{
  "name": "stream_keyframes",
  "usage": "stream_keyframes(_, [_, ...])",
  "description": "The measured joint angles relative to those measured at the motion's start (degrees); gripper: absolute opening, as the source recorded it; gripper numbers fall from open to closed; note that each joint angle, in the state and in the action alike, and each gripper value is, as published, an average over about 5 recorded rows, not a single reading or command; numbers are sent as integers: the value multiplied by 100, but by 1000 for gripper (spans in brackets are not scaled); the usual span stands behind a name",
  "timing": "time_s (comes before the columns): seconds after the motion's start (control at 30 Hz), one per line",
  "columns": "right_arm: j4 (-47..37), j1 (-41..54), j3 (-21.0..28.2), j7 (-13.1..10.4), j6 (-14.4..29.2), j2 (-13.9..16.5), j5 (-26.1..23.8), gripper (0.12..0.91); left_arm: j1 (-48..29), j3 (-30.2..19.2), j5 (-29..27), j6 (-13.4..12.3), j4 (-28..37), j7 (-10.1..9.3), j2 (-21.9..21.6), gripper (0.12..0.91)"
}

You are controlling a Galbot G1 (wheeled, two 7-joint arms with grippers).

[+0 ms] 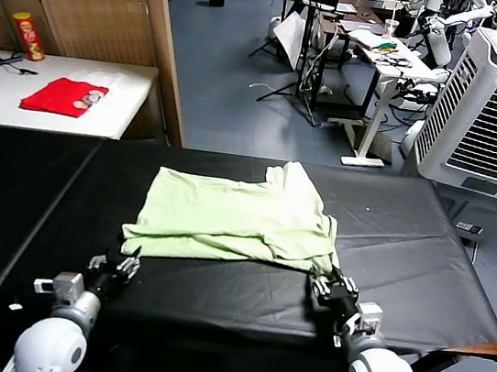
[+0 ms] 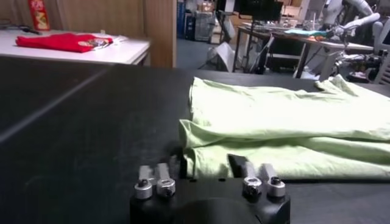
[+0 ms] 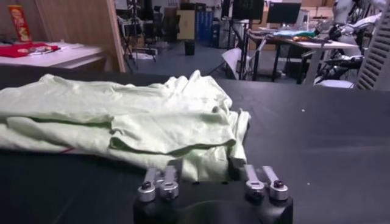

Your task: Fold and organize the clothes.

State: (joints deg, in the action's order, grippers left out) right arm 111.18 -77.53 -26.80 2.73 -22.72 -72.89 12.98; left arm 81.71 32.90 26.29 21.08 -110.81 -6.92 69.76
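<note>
The shirt (image 1: 239,222) lies partly folded on the black table (image 1: 422,266), near its middle, collar end to the right, lower hem to the left, a long side edge facing the robot. Both arms work at that near edge.

Left gripper (image 1: 124,267) sits at the near-left corner of the shirt. In the left wrist view its fingers (image 2: 241,164) stand a little apart with the cloth edge between them — whether they actually pinch fabric cannot be told.

Right gripper (image 1: 327,285) is at the near-right corner, clenched; the right wrist view shows the cloth bunched at its fingertips (image 3: 234,167), so it appears to be grasping the shirt.

Judgement on the step: a side-edge lift for the next fold. To do it well, both corners should be held through all layers, raised together and level, and carried toward the far side without dragging the stacked layers askew. An uneven grip on the left side would likely skew the fold.

Containers: none in view on the black table. A red cloth (image 1: 63,95) and a red can (image 1: 28,35) rest on the white side table (image 1: 122,94), well apart.
</note>
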Motion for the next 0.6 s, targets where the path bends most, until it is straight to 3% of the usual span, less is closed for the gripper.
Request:
stream_keyframes(0.07, [44, -36, -22, -17, -11, 9, 19, 120, 5, -6, -8, -2, 7, -8, -42, 189])
stream_keyframes(0.17, [133, -106, -53, -47, -49, 32, 54, 121, 39, -8, -19, -3, -21, -23, -135, 125])
stream_keyframes(0.6, [728, -688, -286, -99, -448, 421, 408, 121, 518, 143, -174, 296, -527, -133, -810, 127])
